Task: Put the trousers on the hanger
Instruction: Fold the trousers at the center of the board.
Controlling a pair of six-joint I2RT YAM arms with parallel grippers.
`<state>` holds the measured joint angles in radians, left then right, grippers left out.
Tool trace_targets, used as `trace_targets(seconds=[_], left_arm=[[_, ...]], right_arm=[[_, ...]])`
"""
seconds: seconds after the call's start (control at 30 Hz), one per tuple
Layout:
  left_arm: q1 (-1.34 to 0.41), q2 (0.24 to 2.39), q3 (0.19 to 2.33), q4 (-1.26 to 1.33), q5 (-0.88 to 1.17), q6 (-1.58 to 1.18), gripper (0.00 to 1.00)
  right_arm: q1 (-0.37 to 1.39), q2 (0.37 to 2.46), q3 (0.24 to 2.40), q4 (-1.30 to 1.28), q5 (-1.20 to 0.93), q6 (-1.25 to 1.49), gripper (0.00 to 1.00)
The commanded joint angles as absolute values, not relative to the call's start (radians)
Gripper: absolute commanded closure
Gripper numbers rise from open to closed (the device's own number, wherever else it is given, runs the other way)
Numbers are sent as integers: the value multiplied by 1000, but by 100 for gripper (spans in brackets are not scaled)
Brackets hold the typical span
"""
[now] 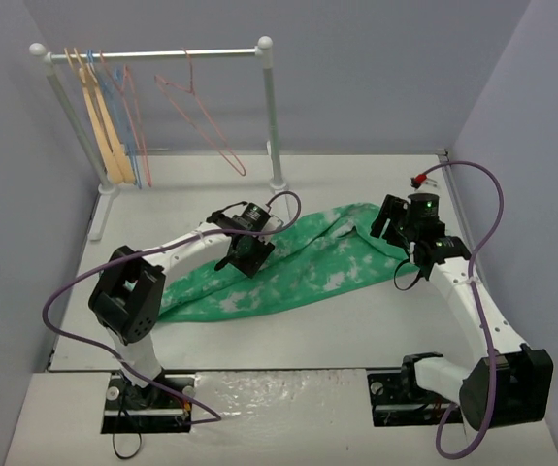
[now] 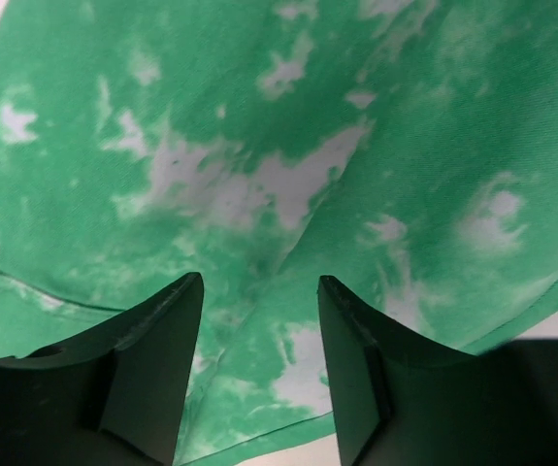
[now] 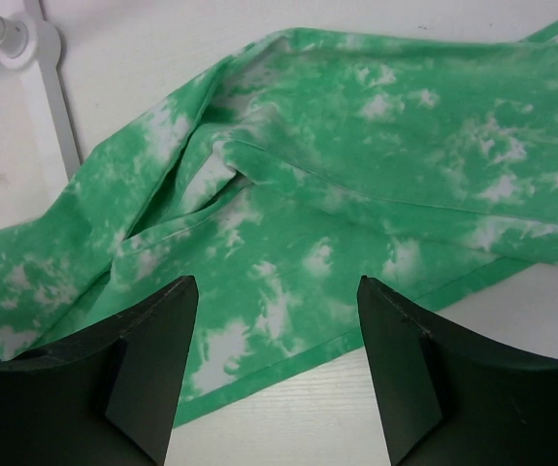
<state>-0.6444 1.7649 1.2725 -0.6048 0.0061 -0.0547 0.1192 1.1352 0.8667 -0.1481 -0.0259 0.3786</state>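
The green trousers (image 1: pixel 308 267) with white tie-dye blotches lie flat across the table, running from lower left to upper right. My left gripper (image 1: pixel 240 254) hovers low over their middle; in the left wrist view its jaws (image 2: pixel 259 291) stand apart over the cloth (image 2: pixel 288 175), where a small crease runs between them. My right gripper (image 1: pixel 395 231) is at the trousers' right end, open (image 3: pixel 277 291) above a hemmed edge of the cloth (image 3: pixel 356 194) and bare table. The pink wire hanger (image 1: pixel 201 109) hangs from the rail at the back, away from both grippers.
A white clothes rail (image 1: pixel 162 54) on two posts stands at the back; its right post foot (image 3: pixel 26 39) is near the cloth. A tan wooden hanger (image 1: pixel 104 126) and blue wire hangers (image 1: pixel 128 121) hang at the rail's left end. Grey walls close in both sides.
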Motion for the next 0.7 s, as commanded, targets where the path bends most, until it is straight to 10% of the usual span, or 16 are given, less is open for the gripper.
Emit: trace_targets(seconds=[0.0,0.37,0.57,0.67], left_arm=[[-644,1785,1319,-574,43,-40,55],[-652,1842,1284,-539,34,-76,64],[-652,1843,1311,-560,22,-66,98],[-652,1827,1349,-603,-20,-50,100]], right_arm=[[123,1074,853,-143,-5,393,36],[121,1076,862,-175,43,385,35],[121,1104,858,-172,48,385,36],[121,1115,860,-172,56,369,35]])
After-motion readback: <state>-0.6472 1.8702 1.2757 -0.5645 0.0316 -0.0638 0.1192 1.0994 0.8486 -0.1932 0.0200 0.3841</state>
